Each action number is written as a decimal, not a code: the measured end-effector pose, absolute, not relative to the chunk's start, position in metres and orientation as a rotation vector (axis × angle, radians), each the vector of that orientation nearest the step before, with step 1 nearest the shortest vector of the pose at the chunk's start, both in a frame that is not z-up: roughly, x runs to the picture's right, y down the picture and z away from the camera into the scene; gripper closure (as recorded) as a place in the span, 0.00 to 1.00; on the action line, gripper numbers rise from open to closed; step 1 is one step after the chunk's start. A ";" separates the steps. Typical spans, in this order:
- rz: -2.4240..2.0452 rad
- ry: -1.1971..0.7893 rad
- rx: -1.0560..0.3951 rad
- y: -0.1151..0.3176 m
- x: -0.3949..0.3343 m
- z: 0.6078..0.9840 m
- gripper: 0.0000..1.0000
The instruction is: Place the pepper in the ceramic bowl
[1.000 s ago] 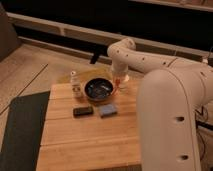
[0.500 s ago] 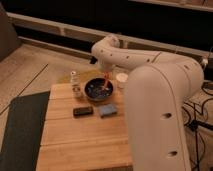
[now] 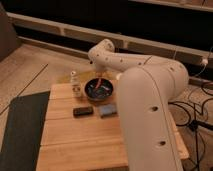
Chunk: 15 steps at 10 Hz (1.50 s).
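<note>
The ceramic bowl, dark and glossy inside, stands at the back of the wooden table. The pepper, a slim orange-red chili, hangs nearly upright over the bowl's far side, its lower end inside the rim. My gripper reaches down from the white arm just above the bowl and is shut on the pepper's upper end. The arm's large white body covers the table's right part.
A small clear white-capped bottle stands left of the bowl. A black block and a blue-grey block lie in front of the bowl. A dark mat lies on the floor to the left.
The gripper has moved left with the pepper, from beside the bowl's right edge to over the bowl, and lowered it. The arm has swung to the left.
</note>
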<state>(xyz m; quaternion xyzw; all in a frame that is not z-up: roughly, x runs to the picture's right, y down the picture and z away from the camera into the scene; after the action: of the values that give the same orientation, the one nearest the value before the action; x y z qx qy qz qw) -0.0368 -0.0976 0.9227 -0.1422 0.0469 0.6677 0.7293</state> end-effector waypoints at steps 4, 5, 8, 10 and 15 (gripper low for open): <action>1.478 0.075 -0.336 -0.098 -0.042 0.932 1.00; 1.477 0.076 -0.336 -0.098 -0.041 0.931 1.00; 1.449 0.092 -0.309 -0.096 -0.029 0.929 1.00; 1.432 0.114 -0.309 -0.088 -0.027 0.932 0.94; 1.421 0.185 -0.359 -0.066 -0.044 0.966 0.94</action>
<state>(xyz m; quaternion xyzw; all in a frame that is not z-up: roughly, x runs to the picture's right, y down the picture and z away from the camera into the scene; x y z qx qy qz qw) -0.0443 -0.0657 0.9661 -0.1634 0.0843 0.6477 0.7394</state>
